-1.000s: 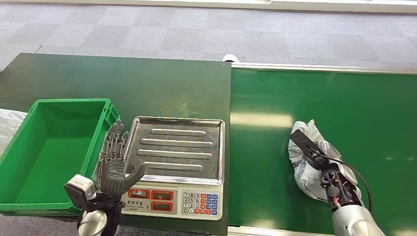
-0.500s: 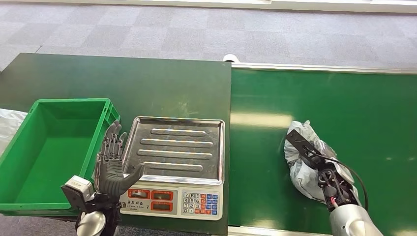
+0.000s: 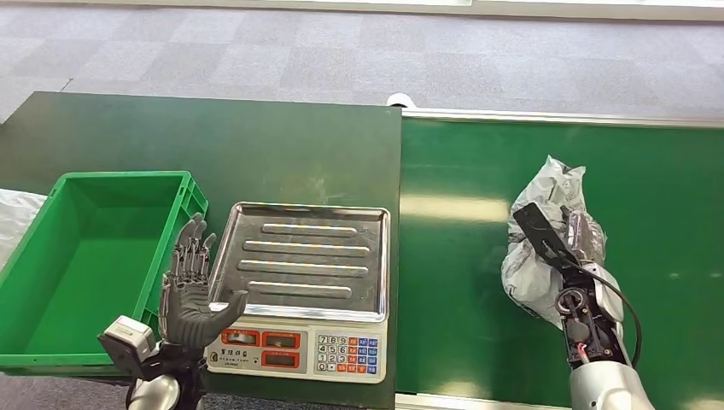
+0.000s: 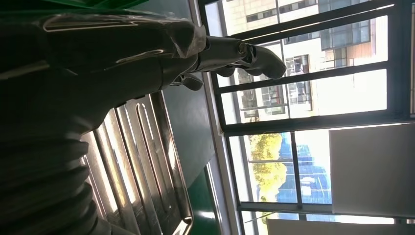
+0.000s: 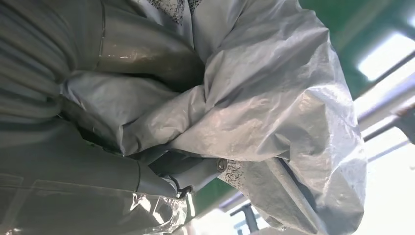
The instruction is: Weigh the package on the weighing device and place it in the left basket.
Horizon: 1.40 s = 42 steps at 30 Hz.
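Observation:
The package [image 3: 546, 231] is a crumpled grey plastic bag, and my right hand [image 3: 574, 249] grips it above the green belt on the right. Up close, the bag [image 5: 274, 112] wraps around my fingers [image 5: 147, 54] and hides most of them. The scale [image 3: 300, 286] stands at the table's front with a bare steel pan [image 3: 303, 256] and a keypad. My left hand [image 3: 189, 289] is raised, palm up and fingers spread, holding nothing, between the scale and the green basket [image 3: 34, 248]. Its fingers [image 4: 235, 51] reach out beside the steel pan [image 4: 142, 161].
The dark green table [image 3: 213, 145] carries the basket and scale. The conveyor belt [image 3: 478, 179] lies to the right, bounded by a metal rail [image 3: 563, 118] at the back. A white bag [image 3: 13, 213] pokes out at the far left edge. Grey carpet lies beyond.
My right hand has lifted the package off the belt, raising its top towards the back. My left hand has barely moved, still spread.

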Each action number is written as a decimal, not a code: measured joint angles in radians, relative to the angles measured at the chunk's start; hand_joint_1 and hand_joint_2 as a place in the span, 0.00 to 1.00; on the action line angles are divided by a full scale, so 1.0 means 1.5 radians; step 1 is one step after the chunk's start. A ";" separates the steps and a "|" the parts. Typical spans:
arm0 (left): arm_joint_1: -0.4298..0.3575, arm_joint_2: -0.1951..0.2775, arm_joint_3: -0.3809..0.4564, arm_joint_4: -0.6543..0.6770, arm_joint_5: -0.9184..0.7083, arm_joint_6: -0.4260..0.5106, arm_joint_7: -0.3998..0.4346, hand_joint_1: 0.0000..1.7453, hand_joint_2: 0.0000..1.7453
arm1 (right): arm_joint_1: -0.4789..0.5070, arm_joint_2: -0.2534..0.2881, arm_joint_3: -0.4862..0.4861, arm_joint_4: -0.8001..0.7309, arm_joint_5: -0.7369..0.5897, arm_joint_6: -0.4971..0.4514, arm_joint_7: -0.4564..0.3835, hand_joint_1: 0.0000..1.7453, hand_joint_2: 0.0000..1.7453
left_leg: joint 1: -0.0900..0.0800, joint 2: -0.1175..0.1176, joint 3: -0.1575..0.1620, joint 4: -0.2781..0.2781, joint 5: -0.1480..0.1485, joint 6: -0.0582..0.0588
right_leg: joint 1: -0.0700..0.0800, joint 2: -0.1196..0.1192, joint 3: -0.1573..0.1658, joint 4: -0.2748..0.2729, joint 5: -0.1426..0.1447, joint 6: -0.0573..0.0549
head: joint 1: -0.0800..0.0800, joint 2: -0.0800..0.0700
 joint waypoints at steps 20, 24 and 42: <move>-0.020 -0.010 -0.009 0.011 0.017 -0.013 -0.008 0.00 1.00 | 0.138 0.038 -0.003 -0.334 -0.081 -0.042 -0.156 1.00 1.00 | 0.000 0.001 -0.001 0.000 0.000 0.000 | 0.000 0.000 -0.001 0.000 0.000 0.000 | 0.000 0.000; -0.027 -0.011 -0.017 0.016 0.022 -0.010 -0.008 0.00 1.00 | 0.125 0.040 0.047 -0.383 -0.036 -0.042 -0.171 1.00 1.00 | 0.000 0.001 -0.001 0.000 0.000 0.000 | 0.000 0.000 -0.001 0.000 0.000 0.000 | 0.000 0.000; -0.108 -0.009 -0.063 0.055 0.053 0.009 -0.008 0.00 1.00 | -0.062 0.062 0.535 -0.412 0.136 -0.130 -0.161 1.00 1.00 | 0.000 0.001 -0.001 0.000 0.001 0.000 | 0.000 0.001 -0.002 0.000 0.000 0.000 | 0.000 0.000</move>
